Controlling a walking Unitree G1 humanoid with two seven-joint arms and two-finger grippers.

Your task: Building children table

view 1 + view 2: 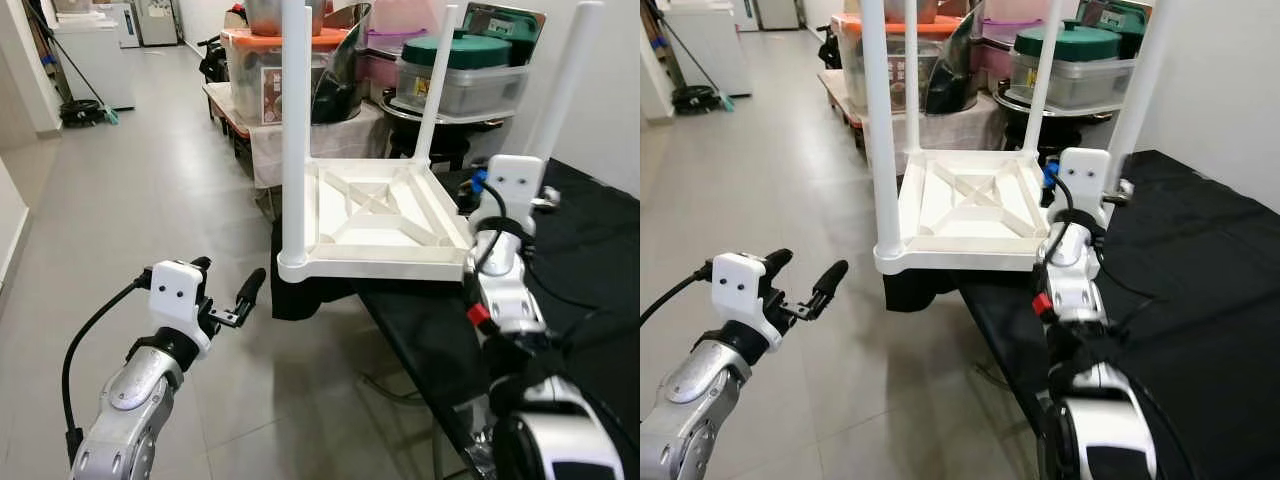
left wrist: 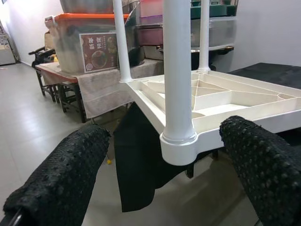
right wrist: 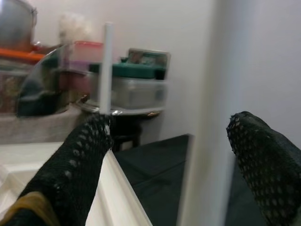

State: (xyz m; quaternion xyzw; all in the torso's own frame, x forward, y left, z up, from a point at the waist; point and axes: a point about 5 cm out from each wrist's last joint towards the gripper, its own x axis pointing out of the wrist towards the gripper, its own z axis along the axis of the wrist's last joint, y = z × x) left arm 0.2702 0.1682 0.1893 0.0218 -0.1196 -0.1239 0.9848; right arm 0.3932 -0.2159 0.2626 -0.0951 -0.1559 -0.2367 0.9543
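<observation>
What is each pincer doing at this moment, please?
Left pincer: open, empty, short of the table leg.
Right pincer: open, short of another leg, not clamped.

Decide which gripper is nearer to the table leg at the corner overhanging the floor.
Left. The left gripper hangs open just short of that table leg, facing it. The right gripper is at the opposite near corner, its fingers short of another leg.

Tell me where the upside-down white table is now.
In the left eye view, the white table rests upside down on the black-covered surface, ahead of the robot, between the left gripper and the right gripper.
</observation>
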